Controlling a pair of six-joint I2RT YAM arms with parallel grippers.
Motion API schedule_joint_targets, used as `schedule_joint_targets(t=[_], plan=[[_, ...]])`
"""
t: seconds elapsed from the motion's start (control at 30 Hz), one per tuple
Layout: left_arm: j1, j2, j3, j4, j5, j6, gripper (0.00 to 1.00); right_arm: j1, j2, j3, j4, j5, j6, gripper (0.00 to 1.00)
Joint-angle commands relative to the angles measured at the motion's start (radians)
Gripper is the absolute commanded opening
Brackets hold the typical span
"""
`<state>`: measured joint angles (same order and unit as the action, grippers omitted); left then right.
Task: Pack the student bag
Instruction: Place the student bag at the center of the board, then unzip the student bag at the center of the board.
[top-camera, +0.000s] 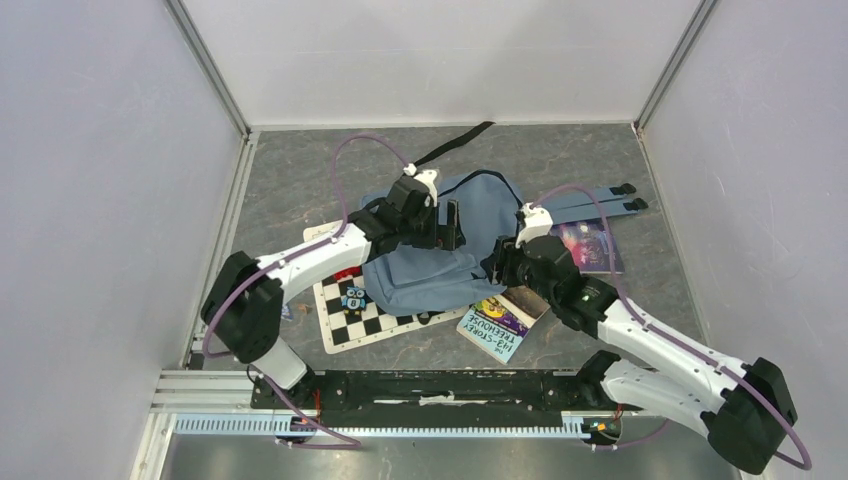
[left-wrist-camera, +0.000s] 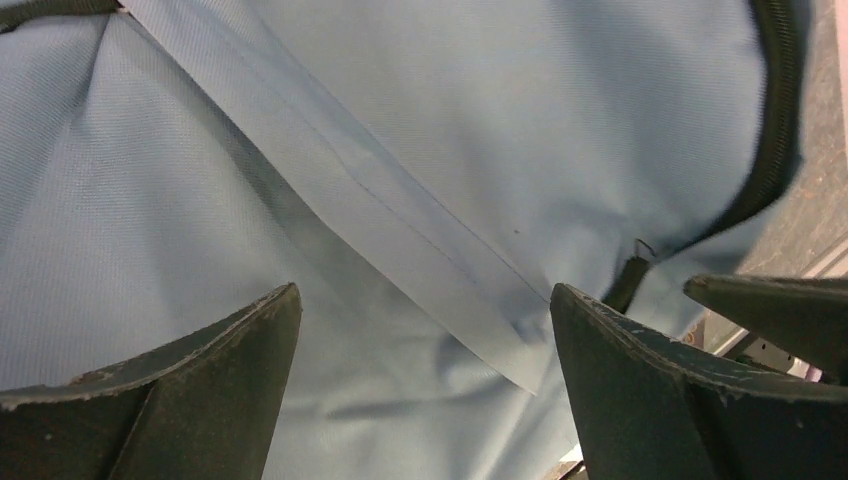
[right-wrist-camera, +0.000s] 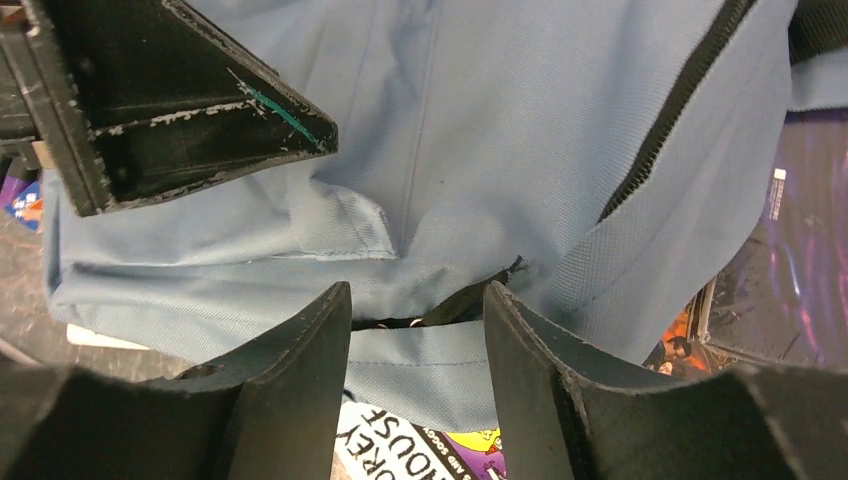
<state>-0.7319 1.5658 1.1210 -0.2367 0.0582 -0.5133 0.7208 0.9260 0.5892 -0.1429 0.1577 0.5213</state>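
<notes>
The student bag (top-camera: 440, 265), grey-blue with black zips, lies flat in the middle of the table. My left gripper (top-camera: 447, 226) hovers over its upper part. In the left wrist view, the left gripper (left-wrist-camera: 422, 292) is wide open over bare fabric (left-wrist-camera: 300, 150), holding nothing. My right gripper (top-camera: 499, 266) is at the bag's right lower edge. In the right wrist view, the right gripper (right-wrist-camera: 418, 300) has its jaws half closed, straddling a fold of the bag (right-wrist-camera: 430, 360) by the zip opening. Its fingers (right-wrist-camera: 300, 350) are still apart.
A chessboard (top-camera: 375, 322) with an owl figure (top-camera: 352, 298) pokes out from under the bag's left side. A Treehouse book (top-camera: 497, 322) lies under its right edge and a dark purple book (top-camera: 590, 245) beside it. Blue straps (top-camera: 600, 205) trail right. A black strap (top-camera: 455, 145) runs to the back wall.
</notes>
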Motion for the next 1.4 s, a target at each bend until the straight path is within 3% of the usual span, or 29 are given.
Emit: schedule_joint_targets(t=[0.0, 0.2, 0.27, 0.67, 0.83, 1.03, 1.33, 1.37], plan=[[0.022, 0.059, 0.0, 0.082, 0.1, -0.075, 0.99, 0.026, 0.018, -0.036, 0.049, 0.169, 0.093, 0.56], [0.023, 0.162, 0.065, 0.018, 0.151, -0.024, 0.94, 0.044, 0.009, -0.148, 0.117, 0.207, 0.205, 0.57], [0.023, 0.179, 0.062, 0.026, 0.173, -0.032, 0.88, 0.049, 0.001, -0.188, 0.178, 0.206, 0.214, 0.56], [0.023, 0.212, 0.06, 0.01, 0.203, -0.032, 0.32, 0.051, 0.072, -0.209, 0.305, 0.261, 0.21, 0.5], [0.023, 0.208, 0.062, -0.004, 0.202, -0.023, 0.03, 0.051, 0.129, -0.182, 0.32, 0.271, 0.213, 0.46], [0.023, 0.2, 0.063, -0.013, 0.194, -0.014, 0.02, 0.051, 0.182, -0.146, 0.328, 0.29, 0.191, 0.39], [0.023, 0.196, 0.071, -0.028, 0.174, 0.011, 0.02, 0.051, 0.207, -0.142, 0.361, 0.276, 0.168, 0.01], [0.023, 0.195, 0.071, -0.031, 0.172, 0.013, 0.02, 0.051, 0.2, -0.143, 0.359, 0.277, 0.162, 0.0]])
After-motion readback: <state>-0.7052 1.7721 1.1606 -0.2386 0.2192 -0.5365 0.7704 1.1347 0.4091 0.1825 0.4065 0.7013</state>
